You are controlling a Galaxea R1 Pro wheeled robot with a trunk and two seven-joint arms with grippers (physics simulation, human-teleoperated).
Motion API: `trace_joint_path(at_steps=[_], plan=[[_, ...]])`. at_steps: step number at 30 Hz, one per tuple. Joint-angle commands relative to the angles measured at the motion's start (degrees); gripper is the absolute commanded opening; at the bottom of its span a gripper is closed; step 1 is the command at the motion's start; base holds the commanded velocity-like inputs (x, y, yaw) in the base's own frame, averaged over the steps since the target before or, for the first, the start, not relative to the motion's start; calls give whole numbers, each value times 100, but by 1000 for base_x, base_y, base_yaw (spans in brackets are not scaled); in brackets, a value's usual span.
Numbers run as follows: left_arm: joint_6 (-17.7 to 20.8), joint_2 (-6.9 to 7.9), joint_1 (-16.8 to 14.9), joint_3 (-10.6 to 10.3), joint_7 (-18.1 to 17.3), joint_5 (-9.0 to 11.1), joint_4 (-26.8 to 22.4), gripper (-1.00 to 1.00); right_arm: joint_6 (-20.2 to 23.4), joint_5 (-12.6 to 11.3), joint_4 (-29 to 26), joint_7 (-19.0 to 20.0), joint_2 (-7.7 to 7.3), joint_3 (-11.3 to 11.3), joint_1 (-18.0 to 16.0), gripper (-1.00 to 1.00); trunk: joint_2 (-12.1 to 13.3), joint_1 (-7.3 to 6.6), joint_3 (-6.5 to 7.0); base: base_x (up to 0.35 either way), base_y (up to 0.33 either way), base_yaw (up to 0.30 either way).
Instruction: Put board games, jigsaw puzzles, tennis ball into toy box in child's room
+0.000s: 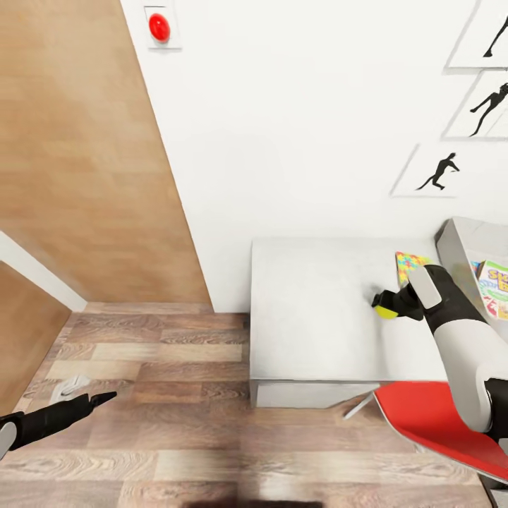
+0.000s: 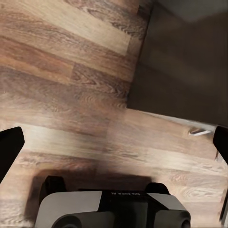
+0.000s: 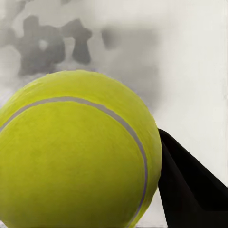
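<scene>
Starting with the head view: table (image 1: 310, 310), pale grey-white top, set against the white wall; right claw (image 1: 387, 305) low over the table's right part, clenched on the tennis ball (image 1: 386, 312), a yellow-green sphere showing just under the black fingertips. Jigsaw puzzle (image 1: 408, 265), bright multicolour square, lying flat on the table just beyond that claw, partly hidden by the arm. Toy box (image 1: 458, 247), light grey with flared side, at the table's far right end; inside it a board game (image 1: 495, 282) with a white-green printed lid, partly cut off by the picture's edge. Red chair seat (image 1: 430, 416) at the table's near right corner. Three black dancer-silhouette pictures (image 1: 441, 171) on the wall above the toy box; red round button (image 1: 159, 27) high on the wall. Left claw (image 1: 95, 401) hanging over the wood-plank floor (image 1: 162, 395), well apart from the table, its tips drawn to a single point from this angle. Left wrist view: same plank floor (image 2: 71, 95) below, one black fingertip at each side edge, wide apart, so the left claw stands released, nothing between. Right wrist view: tennis ball (image 3: 76, 152), grey seam curving across it, close against a black finger (image 3: 190, 190), speckled tabletop (image 3: 190, 61) behind.
</scene>
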Motion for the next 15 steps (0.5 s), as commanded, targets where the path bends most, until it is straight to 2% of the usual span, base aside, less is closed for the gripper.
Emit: trace_joint_path(at_steps=[1, 5, 9, 13, 15], plan=[[40, 1, -3, 7, -8, 24, -2, 100, 13, -73, -15, -65, -2, -8, -4, -100, -10, 0, -9, -200, 0, 0], [40, 1, -3, 8, -8, 24, -2, 100, 13, -79, -102, -53, 15, -1, -4, -100, -10, 0, -8, -93, 0, 0], [40, 11, -3, 8, -8, 24, -2, 100, 13, -156, -637, 4, 47, 24, 6, -100, -10, 0, 14, -16, 0, 0], [40, 17, -3, 8, -8, 24, -2, 100, 13, -489, -1159, 53, 19, 73, 7, -100, -10, 0, 48, -4, 0, 0], [40, 18, -3, 8, -8, 24, -2, 100, 13, -905, -1430, 68, 5, 104, 6, -100, -10, 0, 66, -1, 0, 0]])
